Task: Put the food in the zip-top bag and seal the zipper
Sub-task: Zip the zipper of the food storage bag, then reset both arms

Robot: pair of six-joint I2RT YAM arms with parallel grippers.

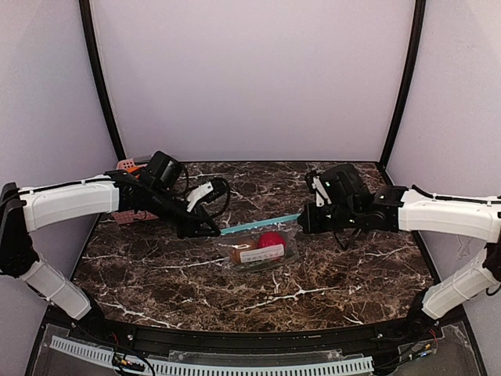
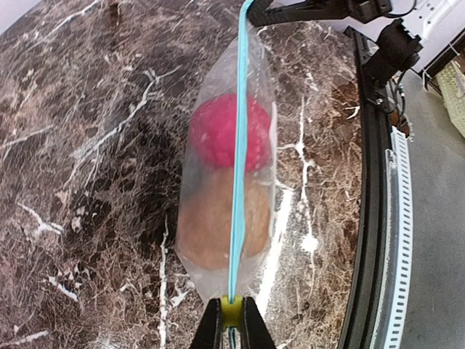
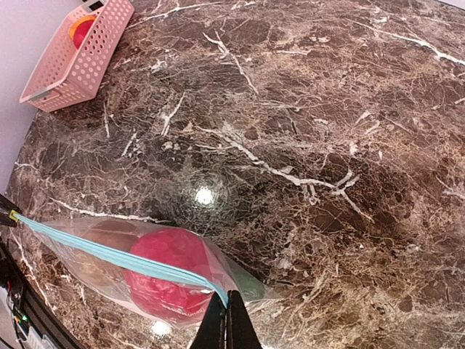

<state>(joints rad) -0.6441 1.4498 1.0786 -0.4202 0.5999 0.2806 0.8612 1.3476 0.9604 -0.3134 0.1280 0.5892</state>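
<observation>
The clear zip-top bag (image 1: pixel 262 247) hangs over the table's middle, stretched between both grippers by its teal zipper (image 1: pixel 258 225). Inside lie the red food piece (image 1: pixel 271 240) and the brownish-orange piece (image 1: pixel 241 252). My left gripper (image 2: pixel 232 314) is shut on the zipper's left end, at a small yellow slider (image 2: pixel 231 311). My right gripper (image 3: pixel 227 314) is shut on the zipper's right end. In the left wrist view the zipper (image 2: pixel 238 153) runs straight over the red piece (image 2: pixel 218 131) and the brown piece (image 2: pixel 207 225). The right wrist view shows the bag (image 3: pixel 94 269) and red piece (image 3: pixel 167 273).
A pink slotted basket (image 3: pixel 80 51) with something orange-red inside stands at the table's back left, also behind the left arm in the top view (image 1: pixel 129 166). The black front rail (image 2: pixel 367 218) borders the table's near edge.
</observation>
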